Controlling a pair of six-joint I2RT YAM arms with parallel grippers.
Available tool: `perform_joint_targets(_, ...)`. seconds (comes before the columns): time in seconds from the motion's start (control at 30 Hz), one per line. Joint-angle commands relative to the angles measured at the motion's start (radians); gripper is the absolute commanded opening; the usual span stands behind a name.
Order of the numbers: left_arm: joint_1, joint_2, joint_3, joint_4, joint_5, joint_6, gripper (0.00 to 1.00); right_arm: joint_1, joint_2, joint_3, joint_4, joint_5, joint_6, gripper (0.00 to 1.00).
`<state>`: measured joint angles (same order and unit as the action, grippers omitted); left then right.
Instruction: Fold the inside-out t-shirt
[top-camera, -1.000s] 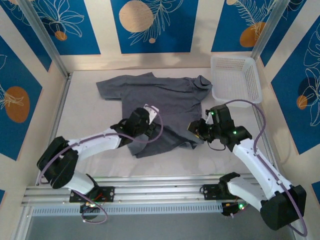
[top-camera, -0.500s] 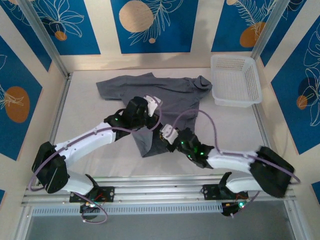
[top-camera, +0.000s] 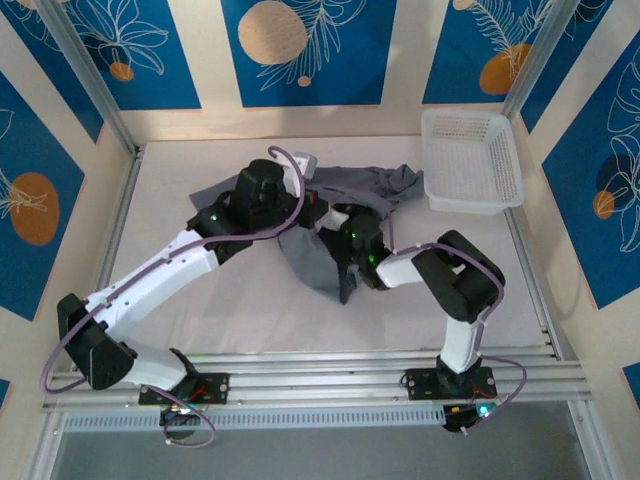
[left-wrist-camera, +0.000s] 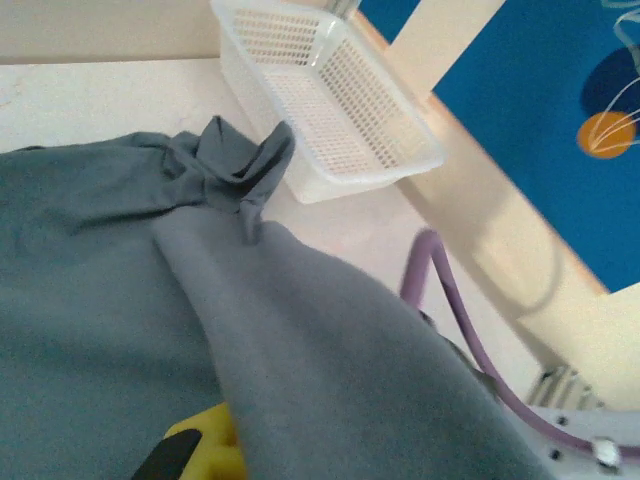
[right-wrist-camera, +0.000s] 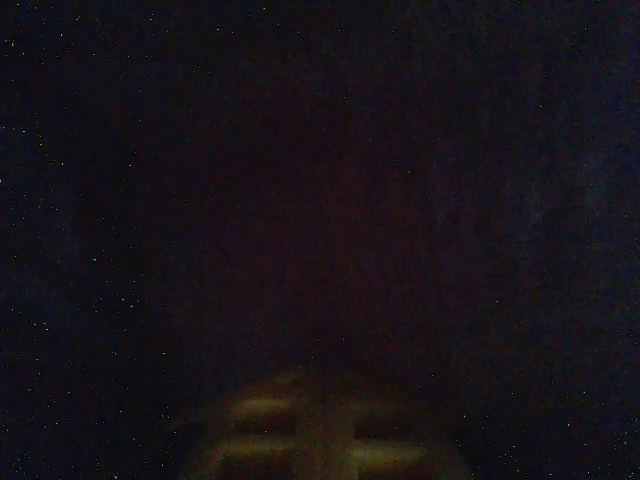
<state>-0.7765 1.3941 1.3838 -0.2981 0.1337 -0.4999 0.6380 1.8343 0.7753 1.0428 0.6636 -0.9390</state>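
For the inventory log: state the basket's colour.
White, with a mesh pattern; the basket shows best in the left wrist view.

Left hand, right hand both clenched.

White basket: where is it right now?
In the top external view the white basket sits at the far right corner of the table, just right of the t-shirt and its bunched sleeve.

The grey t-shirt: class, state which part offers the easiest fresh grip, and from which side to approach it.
Probably the bunched sleeve of the t-shirt, next to the white basket. It stands up in a crumpled ridge, so a hand coming from above could pinch across it; the flatter cloth nearby offers no raised edge.
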Motion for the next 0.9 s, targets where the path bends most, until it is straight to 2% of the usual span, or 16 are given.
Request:
perform_joint_targets(0.0,-0.015,0.023,0.113,-0.060,0.091,-0.061,0.00,-0.006,-0.101,0.078,-0.425,0.001,0.378,0.06)
perform_joint_targets(0.07,-0.021,0.050,0.166,-0.085,0.103,-0.058,0.00,0.003,-0.189,0.134,-0.736,-0.206,0.647,0.05)
perform_joint_targets(0.13,-0.024,0.076,0.211,-0.077,0.117,-0.064,0.00,0.003,-0.207,0.182,-0.879,-0.382,0.844,0.05)
perform_joint_targets(0.27,-0.031,0.154,0.363,-0.079,0.153,-0.081,0.00,0.048,-0.128,0.277,-1.009,-0.422,0.987,0.01)
perform_joint_targets(0.43,-0.037,0.253,0.564,-0.140,0.168,-0.067,0.00,0.058,-0.010,0.386,-1.143,-0.573,1.127,0.00)
perform_joint_targets(0.57,-0.054,0.264,0.628,-0.141,0.208,-0.058,0.00,0.068,-0.107,0.370,-1.098,-0.588,1.181,0.00)
perform_joint_targets(0.67,-0.075,0.242,0.631,-0.125,0.207,-0.041,0.00,0.034,-0.178,0.380,-1.076,-0.588,1.233,0.00)
perform_joint_targets(0.8,-0.113,0.220,0.655,-0.076,0.275,-0.026,0.00,-0.018,-0.114,0.416,-1.072,-0.651,1.237,0.00)
perform_joint_targets(0.87,-0.143,0.221,0.683,-0.062,0.308,0.006,0.00,-0.023,-0.041,0.416,-1.061,-0.732,1.231,0.00)
